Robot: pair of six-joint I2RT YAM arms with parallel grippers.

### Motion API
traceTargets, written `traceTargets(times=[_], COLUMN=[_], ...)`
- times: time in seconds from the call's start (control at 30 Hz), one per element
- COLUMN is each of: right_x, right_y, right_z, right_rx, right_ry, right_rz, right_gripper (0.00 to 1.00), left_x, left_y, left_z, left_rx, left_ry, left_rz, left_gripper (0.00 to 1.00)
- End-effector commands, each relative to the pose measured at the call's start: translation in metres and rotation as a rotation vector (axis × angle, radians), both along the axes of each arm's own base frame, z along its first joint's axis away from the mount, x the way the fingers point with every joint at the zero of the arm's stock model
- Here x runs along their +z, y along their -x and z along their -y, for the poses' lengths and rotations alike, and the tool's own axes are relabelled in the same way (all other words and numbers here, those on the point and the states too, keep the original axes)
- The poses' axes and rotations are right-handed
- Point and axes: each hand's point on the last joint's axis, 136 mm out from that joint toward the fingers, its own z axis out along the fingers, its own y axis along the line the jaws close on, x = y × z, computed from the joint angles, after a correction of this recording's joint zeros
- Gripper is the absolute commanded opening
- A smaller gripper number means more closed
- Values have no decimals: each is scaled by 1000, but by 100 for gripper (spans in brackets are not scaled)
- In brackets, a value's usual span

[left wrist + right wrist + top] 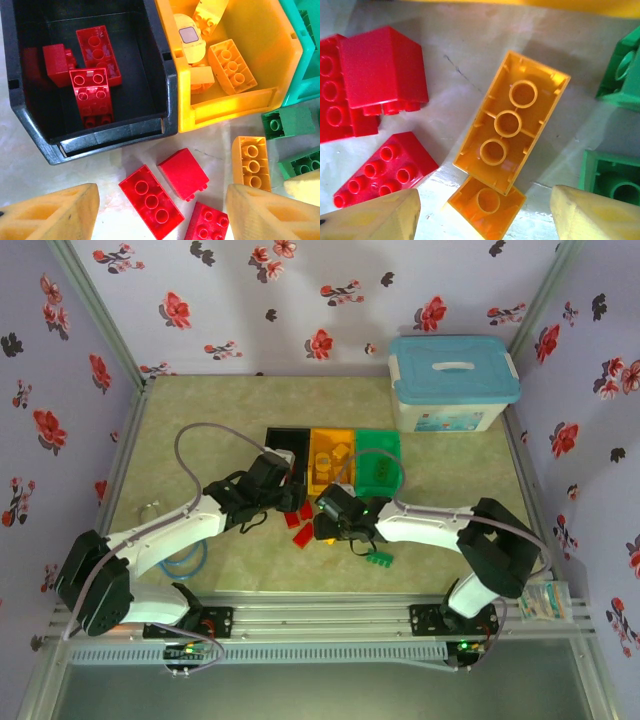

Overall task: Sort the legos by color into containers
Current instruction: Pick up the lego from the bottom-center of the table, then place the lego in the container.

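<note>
My left gripper [161, 210] hangs open over three red legos on the table: a long one [150, 200] lying studs down, a smooth-sided one [183, 172] and a square one [207, 225]. They lie just in front of the black bin [170, 90], which holds three red bricks [92, 75]. Beside it, the orange bin [235, 107] holds several yellow-orange pieces, and the green bin [305, 60] is at the right. My right gripper [485, 215] is open above two upturned orange bricks, one long [512, 120], one small [487, 205]. From above, both grippers [290, 502] [325, 520] meet at the loose pile.
Green bricks [612, 177] [622, 70] lie right of the orange ones, and another green brick [380, 558] sits nearer the table's front. A white tub with a blue lid [452, 380] stands at the back right. A blue cable [190, 560] loops at the front left.
</note>
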Motion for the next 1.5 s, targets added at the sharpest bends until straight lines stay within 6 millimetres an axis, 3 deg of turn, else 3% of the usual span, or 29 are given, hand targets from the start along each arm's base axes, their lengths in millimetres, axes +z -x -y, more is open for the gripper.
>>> traceTargets(times=[0.0,0.23,0.5,0.7,0.83,1.0,1.23,1.47], right_x=[-7,-14,-13,2,27,65,108,108], right_y=[0,4,2,1,-6,-26,-80,-126], right_z=[-1,4,0,1,3,5,14,15], right_rx=[-42,-61,-59,-58,-63,-50,-81,-78], right_ry=[34,86,90,95,80,106,103,96], right_rz=[3,-7,-8,17,76,160,257,210], right_gripper=[69,65,46,36,35,35,36,38], left_x=[5,2,-2,-5,-9,-14,-13,-18], left_y=[0,3,5,7,8,10,19,29], left_z=[-7,-12,-15,-17,-18,-19,-24,-31], left_rx=[33,41,42,45,50,55,63,77], left_ry=[7,4,-1,6,10,20,49,72], left_rz=[26,28,26,31,25,16,13,-3], left_gripper=[68,67,66,66,65,65,64,64])
